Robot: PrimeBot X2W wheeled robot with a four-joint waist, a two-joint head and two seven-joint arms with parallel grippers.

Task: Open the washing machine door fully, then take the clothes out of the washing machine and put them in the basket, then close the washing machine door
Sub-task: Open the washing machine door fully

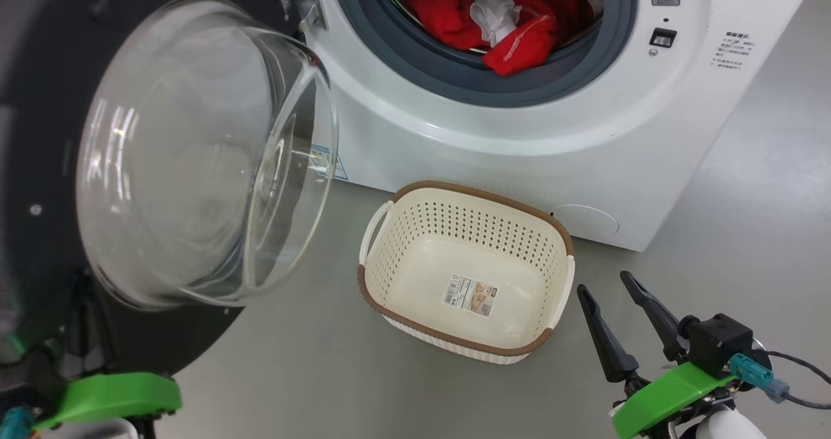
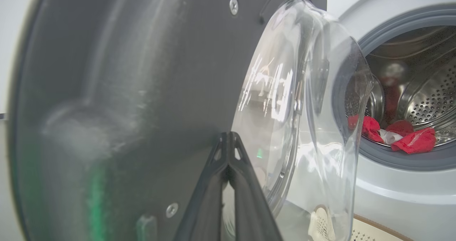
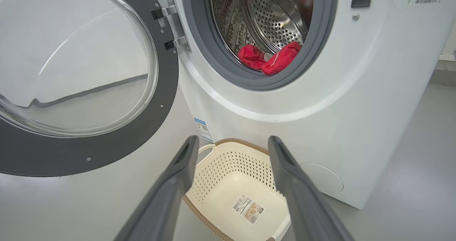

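The right gripper point(image 3: 233, 141) holds its two fingers point(image 3: 178, 177) wide apart to the right of the basket point(image 3: 231, 162). The washing machine door point(image 3: 89, 152) hangs open on the left. Red clothes point(image 3: 281, 57) lie in the drum point(image 3: 278, 20), maybe with a white bit between them.

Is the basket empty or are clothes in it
Empty: the cream perforated plastic basket holds just its paper label; the red fabric clothes lie in the steel drum.
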